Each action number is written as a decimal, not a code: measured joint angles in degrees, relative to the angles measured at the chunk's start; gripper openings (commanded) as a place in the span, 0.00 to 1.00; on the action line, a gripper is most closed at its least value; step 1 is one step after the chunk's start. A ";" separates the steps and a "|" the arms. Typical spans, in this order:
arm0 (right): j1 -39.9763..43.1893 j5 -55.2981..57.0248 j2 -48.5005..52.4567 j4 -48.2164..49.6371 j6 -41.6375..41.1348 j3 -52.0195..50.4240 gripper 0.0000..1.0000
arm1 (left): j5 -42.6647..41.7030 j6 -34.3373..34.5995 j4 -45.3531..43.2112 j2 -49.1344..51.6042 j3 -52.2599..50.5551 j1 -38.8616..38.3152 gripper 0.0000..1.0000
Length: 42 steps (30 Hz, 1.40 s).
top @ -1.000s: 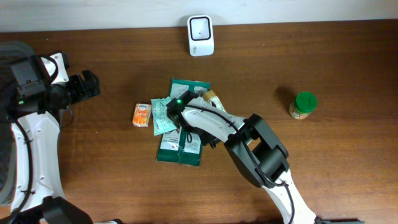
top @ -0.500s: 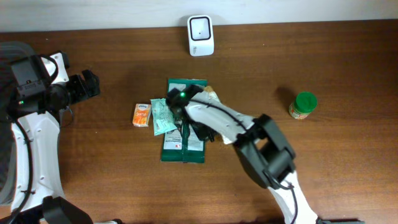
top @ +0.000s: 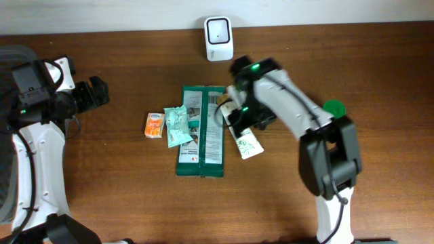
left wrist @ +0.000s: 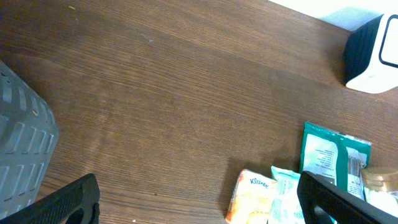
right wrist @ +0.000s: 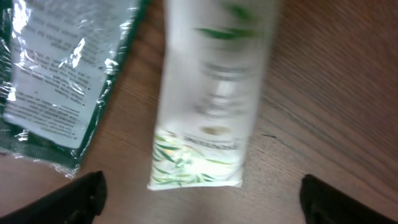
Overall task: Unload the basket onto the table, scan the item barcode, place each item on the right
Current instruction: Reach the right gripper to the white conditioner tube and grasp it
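A white tube with green leaf print [top: 247, 142] [right wrist: 210, 93] lies on the wood just right of the green packages [top: 201, 130] [right wrist: 53, 74]. My right gripper [top: 239, 116] [right wrist: 202, 205] hovers over the tube's upper end, open wide and holding nothing. One dark fingertip [right wrist: 81, 196] shows on each side of the tube's flat end, well clear of it. The white barcode scanner [top: 218, 37] [left wrist: 373, 53] stands at the table's far edge. My left gripper [top: 93, 95] [left wrist: 199, 211] is open and empty far to the left.
An orange Kleenex pack [top: 155, 125] [left wrist: 252, 196] and a mint pack [top: 178, 126] [left wrist: 286, 193] lie left of the green packages. A green-lidded jar [top: 333, 108] stands at the right, partly behind my right arm. A grey ribbed surface [left wrist: 22, 149] fills the left wrist view's left edge.
My right gripper opened and moved over to the white tube. The green packages shifted and straightened. The left arm stayed still.
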State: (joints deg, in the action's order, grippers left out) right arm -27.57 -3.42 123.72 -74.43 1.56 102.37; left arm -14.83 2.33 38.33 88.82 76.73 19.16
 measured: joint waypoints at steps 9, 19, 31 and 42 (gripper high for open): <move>-8.00 19.96 -0.02 12.07 -1.79 -8.79 0.98 | 0.00 0.00 0.00 0.00 0.00 0.00 0.99; -8.81 24.68 2.58 16.39 -0.87 -9.27 0.33 | 0.00 0.02 0.00 0.00 0.00 0.00 0.99; -9.20 24.87 4.02 4.07 -5.90 -4.63 0.07 | 0.00 0.00 -0.04 0.00 0.00 0.00 0.99; 11.63 -30.47 3.98 -0.66 9.11 -0.35 0.04 | 0.00 0.00 0.00 0.00 0.00 0.00 0.99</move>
State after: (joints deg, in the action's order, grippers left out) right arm -15.94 -33.89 127.70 -75.09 10.68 102.02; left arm -14.83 2.33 38.33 88.82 76.73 19.16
